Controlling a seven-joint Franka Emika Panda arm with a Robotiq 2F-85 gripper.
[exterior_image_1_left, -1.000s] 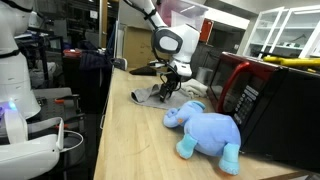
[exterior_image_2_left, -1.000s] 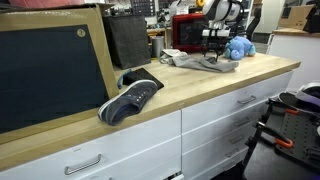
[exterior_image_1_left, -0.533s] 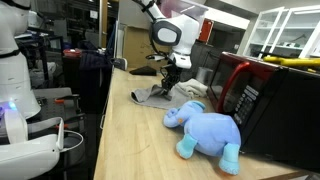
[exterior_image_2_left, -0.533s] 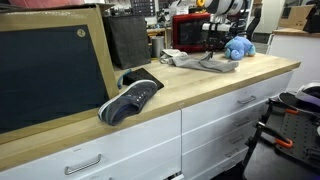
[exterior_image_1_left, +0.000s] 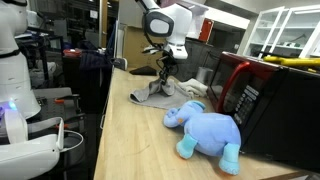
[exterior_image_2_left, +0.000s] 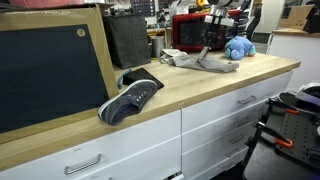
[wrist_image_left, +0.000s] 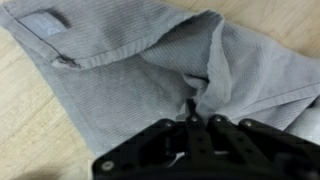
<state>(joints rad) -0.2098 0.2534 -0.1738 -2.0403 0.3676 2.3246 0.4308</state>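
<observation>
Right at the bottom centre of the wrist view, the end effector (wrist_image_left: 197, 120) pinches a raised fold of the grey cloth (wrist_image_left: 120, 75). The cloth lies straight beneath it, its length running toward the upper left over the wooden surface (wrist_image_left: 15, 120). Farther back in an exterior view sits a blue plush elephant (exterior_image_2_left: 238, 47).

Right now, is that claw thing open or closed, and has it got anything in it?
Gripper: closed, pinching a fold of the grey cloth, which peaks up from the wooden counter.
</observation>
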